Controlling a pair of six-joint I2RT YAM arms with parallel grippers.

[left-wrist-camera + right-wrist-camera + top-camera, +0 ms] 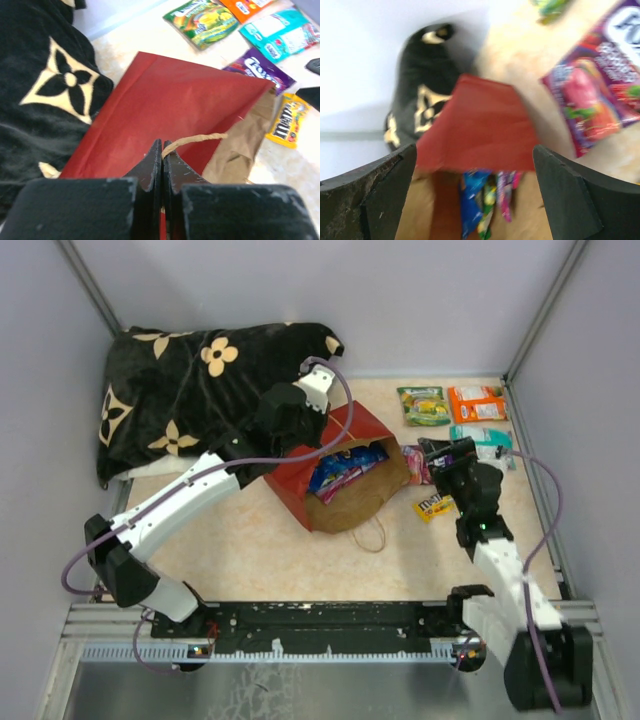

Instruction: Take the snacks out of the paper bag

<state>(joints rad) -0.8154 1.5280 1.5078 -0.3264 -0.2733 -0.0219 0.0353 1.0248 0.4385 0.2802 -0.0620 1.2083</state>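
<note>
The red paper bag [340,465] lies on its side, its mouth facing right, with a blue packet [345,465] and other snacks inside. My left gripper [305,440] is shut on the bag's looped handle [200,139], above the red side [170,95]. My right gripper [440,455] is open and empty short of the bag's mouth, with the blue packet [472,200] between its fingers [385,185] further in. On the table lie green [424,406], orange [477,403], teal [485,440], purple [600,85] and yellow M&M's [432,506] packets.
A black flower-patterned pillow [200,390] fills the back left, touching the bag's rear. Grey walls close in the table on the left, back and right. The bag's other handle [372,535] loops out toward the near side.
</note>
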